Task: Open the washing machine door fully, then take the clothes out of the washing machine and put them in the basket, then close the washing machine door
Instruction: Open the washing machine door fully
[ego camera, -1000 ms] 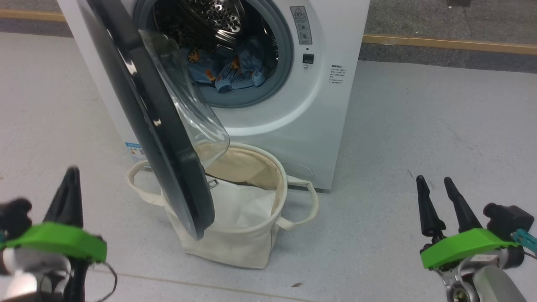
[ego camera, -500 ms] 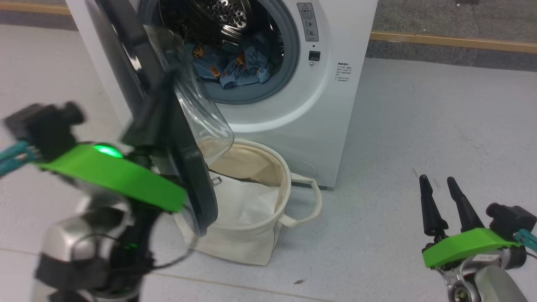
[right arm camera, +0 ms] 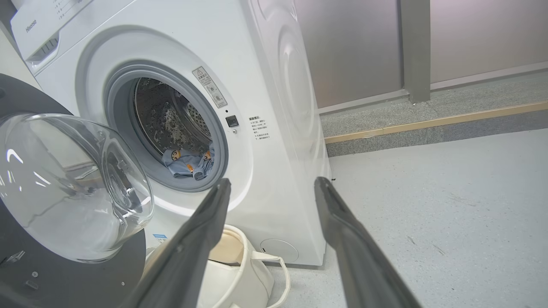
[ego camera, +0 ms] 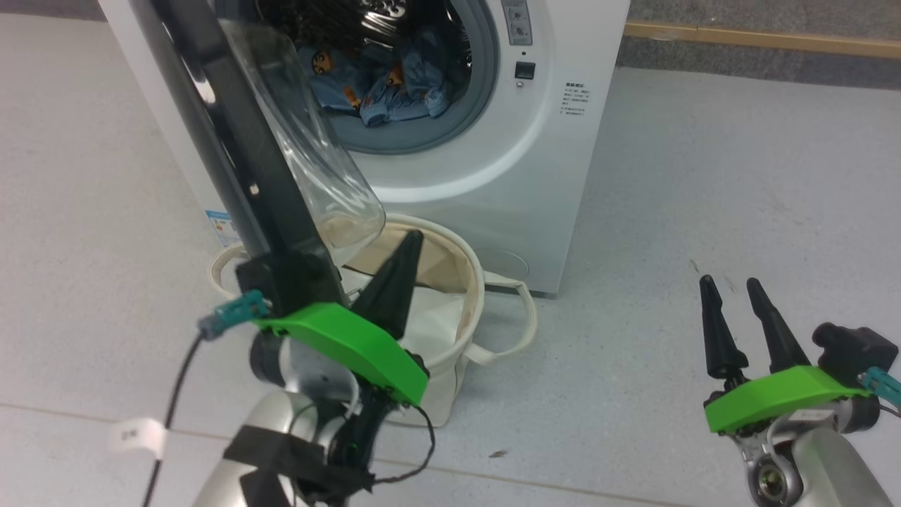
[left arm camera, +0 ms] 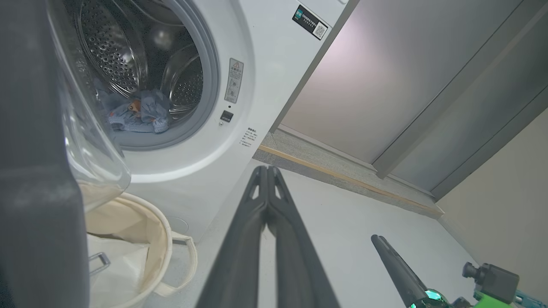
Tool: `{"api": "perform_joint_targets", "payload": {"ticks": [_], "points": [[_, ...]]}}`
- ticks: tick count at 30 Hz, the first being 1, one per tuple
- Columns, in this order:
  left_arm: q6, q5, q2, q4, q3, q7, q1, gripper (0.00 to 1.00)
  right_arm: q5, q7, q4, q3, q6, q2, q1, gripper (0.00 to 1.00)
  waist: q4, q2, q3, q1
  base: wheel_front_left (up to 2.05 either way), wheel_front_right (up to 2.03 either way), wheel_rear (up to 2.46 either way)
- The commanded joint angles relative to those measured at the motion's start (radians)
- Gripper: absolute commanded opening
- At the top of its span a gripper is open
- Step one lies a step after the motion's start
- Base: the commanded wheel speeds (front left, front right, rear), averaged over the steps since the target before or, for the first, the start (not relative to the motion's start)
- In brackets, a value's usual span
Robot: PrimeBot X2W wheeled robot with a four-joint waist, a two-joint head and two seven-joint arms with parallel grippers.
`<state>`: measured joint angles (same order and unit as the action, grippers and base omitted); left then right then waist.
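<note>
The white washing machine [ego camera: 493, 176] stands at the top with its drum open. The washing machine door [ego camera: 232, 162], black-rimmed with a clear glass bowl [ego camera: 303, 155], hangs partly open to the left. The clothes [ego camera: 380, 88], light blue with orange figures, lie at the drum's front lip; they are also visible in the wrist views [left arm camera: 137, 115] [right arm camera: 188, 162]. The cream basket [ego camera: 464, 303] sits on the floor under the door. My left gripper [ego camera: 414, 239] is shut and empty, pointing up over the basket beside the door's lower end; I cannot tell whether it touches. My right gripper [ego camera: 728, 285] stands open and empty at the lower right.
Grey floor stretches to the right of the washer. A wooden strip [ego camera: 760, 39] runs along a raised grey band at the back. A loose cable with a white tag [ego camera: 134, 435] hangs from my left arm. A small speck [ego camera: 498, 454] lies in front of the basket.
My left arm has swung from the lower left up and in to the door's lower end, above the basket. The head camera has shifted slightly. The right gripper has stayed put.
</note>
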<state>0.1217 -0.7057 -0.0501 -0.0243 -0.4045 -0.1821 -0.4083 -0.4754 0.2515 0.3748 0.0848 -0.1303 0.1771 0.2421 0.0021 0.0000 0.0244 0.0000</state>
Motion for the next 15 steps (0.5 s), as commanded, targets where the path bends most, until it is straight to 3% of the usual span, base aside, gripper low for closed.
{"api": "perform_joint_targets", "payload": {"ticks": [1,8,15], "points": [[-0.002,-0.018,-0.001,-0.003,0.010,0.037,-0.042,0.00,0.012,0.010,-0.029,0.024,0.000,0.010,0.049,1.00,-0.001,0.0000,0.006,0.0000,0.00,0.00,0.00],[0.062,-0.018,0.000,-0.153,0.000,0.189,-0.084,0.00,0.014,0.010,-0.033,0.038,0.000,0.004,0.068,1.00,-0.007,0.0000,0.017,0.0000,0.00,0.00,0.00],[0.120,-0.025,0.000,-0.241,0.025,0.267,-0.096,0.00,0.012,0.010,-0.040,0.030,0.000,0.005,0.060,1.00,0.020,0.0000,0.003,0.0000,0.00,0.00,0.00]]}}
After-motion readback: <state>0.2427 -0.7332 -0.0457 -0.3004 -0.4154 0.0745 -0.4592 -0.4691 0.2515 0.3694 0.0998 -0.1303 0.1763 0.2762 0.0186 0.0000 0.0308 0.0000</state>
